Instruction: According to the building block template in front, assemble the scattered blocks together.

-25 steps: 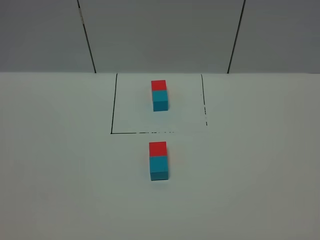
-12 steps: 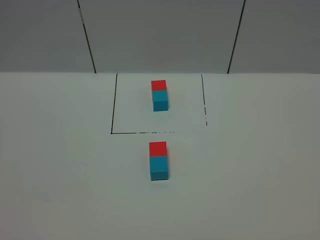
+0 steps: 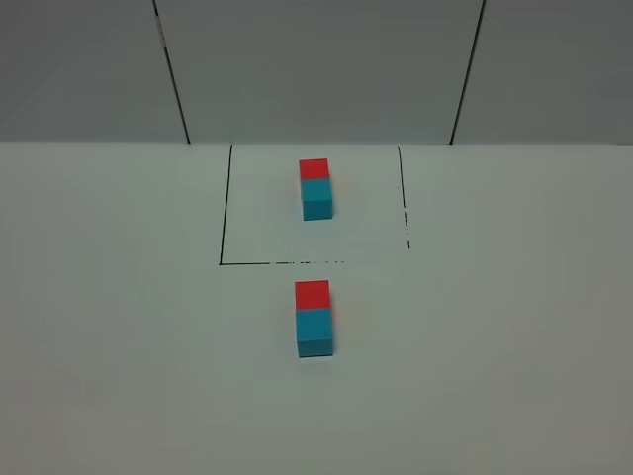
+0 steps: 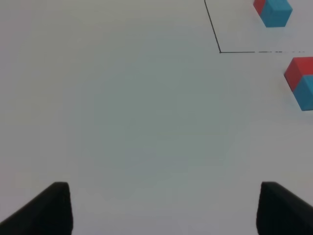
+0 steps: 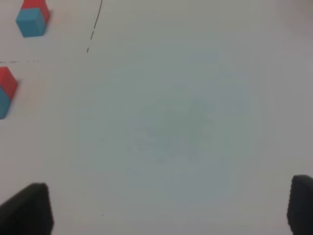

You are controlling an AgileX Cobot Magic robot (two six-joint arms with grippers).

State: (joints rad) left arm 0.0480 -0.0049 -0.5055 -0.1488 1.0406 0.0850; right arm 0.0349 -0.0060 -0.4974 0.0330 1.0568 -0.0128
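Observation:
The building block template [image 3: 316, 188], a red cube joined to a cyan-blue one, sits inside the black-line frame [image 3: 226, 213] at the back. In front of the frame the scattered blocks touch in a line: red block [image 3: 313, 294] behind, blue block [image 3: 315, 332] in front. The left wrist view catches the template [image 4: 273, 11] and the red block [image 4: 296, 71] far off; my left gripper [image 4: 161, 208] is open over bare table. My right gripper [image 5: 171, 208] is open too, with the red block [image 5: 7, 81] far to its side. Neither arm shows in the exterior high view.
The white table [image 3: 119, 346] ends at a grey panelled wall [image 3: 316, 69] behind the frame. Part of the frame's front and right lines is broken into dashes [image 3: 406, 223].

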